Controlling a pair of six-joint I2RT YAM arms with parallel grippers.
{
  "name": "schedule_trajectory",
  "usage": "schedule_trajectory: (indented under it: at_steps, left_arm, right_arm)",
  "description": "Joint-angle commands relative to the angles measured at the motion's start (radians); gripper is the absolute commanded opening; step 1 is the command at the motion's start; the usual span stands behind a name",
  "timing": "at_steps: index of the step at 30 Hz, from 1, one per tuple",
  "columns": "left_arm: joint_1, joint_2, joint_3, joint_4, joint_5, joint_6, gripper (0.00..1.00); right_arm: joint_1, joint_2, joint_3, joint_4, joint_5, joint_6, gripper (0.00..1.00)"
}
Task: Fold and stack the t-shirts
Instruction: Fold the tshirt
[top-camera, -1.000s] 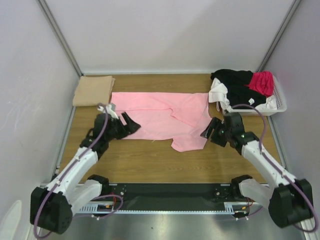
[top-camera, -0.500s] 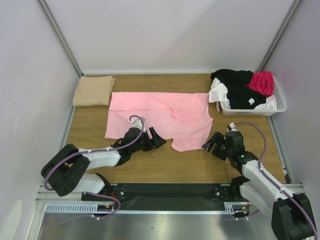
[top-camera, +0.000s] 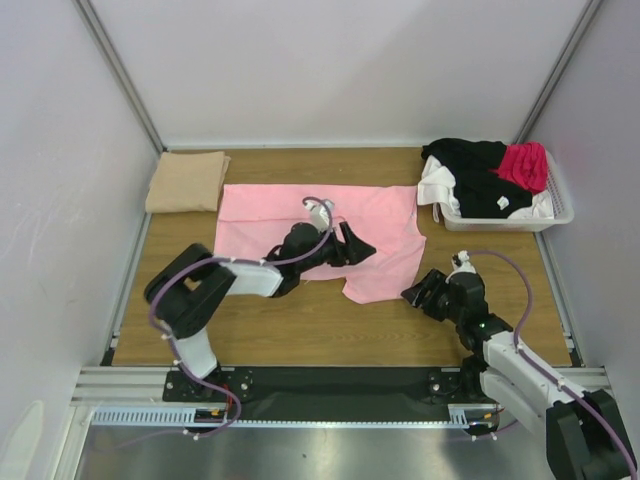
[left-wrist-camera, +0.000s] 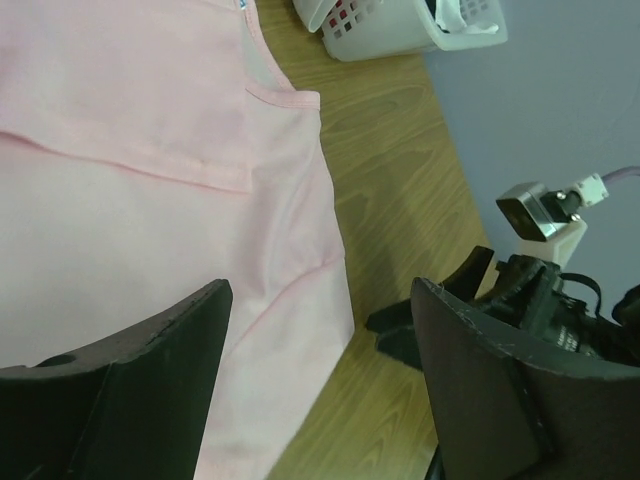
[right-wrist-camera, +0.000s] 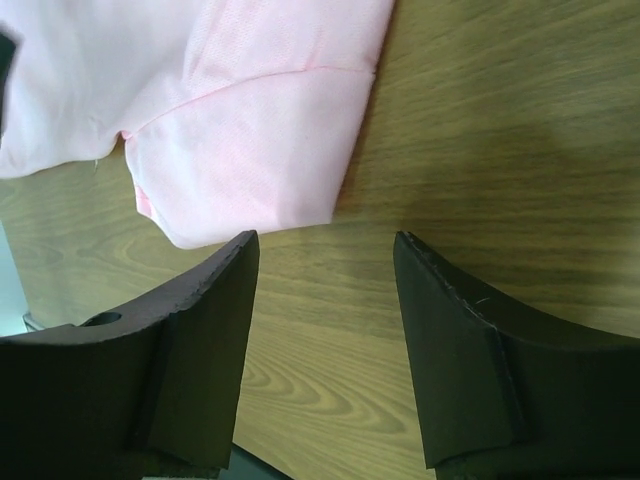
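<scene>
A light pink t-shirt (top-camera: 270, 210) lies spread flat across the middle of the table. My left gripper (top-camera: 362, 247) hovers over its right part, open and empty; in the left wrist view the pink t-shirt (left-wrist-camera: 150, 180) fills the left side, its hem edge running between my left gripper (left-wrist-camera: 322, 290) fingers. My right gripper (top-camera: 413, 293) sits low on the wood just right of the shirt's lower right flap, open, nothing between its fingers. The right wrist view shows the pink flap (right-wrist-camera: 230, 120) just ahead of my right gripper (right-wrist-camera: 325, 240). A folded tan t-shirt (top-camera: 187, 180) rests at the back left.
A white plastic basket (top-camera: 500, 222) at the back right holds black (top-camera: 470, 160), magenta (top-camera: 525, 165) and white (top-camera: 437, 185) t-shirts. The basket (left-wrist-camera: 400, 25) also shows at the top of the left wrist view. Grey walls enclose the table on three sides.
My left arm has swung from the shirt's left edge across to its right part. My right arm has drawn back toward the near edge, its jaws slightly narrower.
</scene>
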Motion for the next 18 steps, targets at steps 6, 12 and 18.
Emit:
schedule_trajectory:
  at_steps: [6,12,18]
  left_arm:
    - [-0.006,0.217,0.094,0.224,0.067,-0.039,0.77]
    - [-0.006,0.286,0.092,0.288,0.067,-0.086,0.78]
    - [-0.006,0.355,0.085,0.330,0.065,-0.139,0.77]
  right_arm:
    - [0.047,0.081,0.009,0.137,0.018,0.009,0.56]
    - [0.058,0.084,0.006,0.128,0.044,0.024,0.51]
    - [0.064,0.112,0.002,0.168,0.069,0.021,0.50]
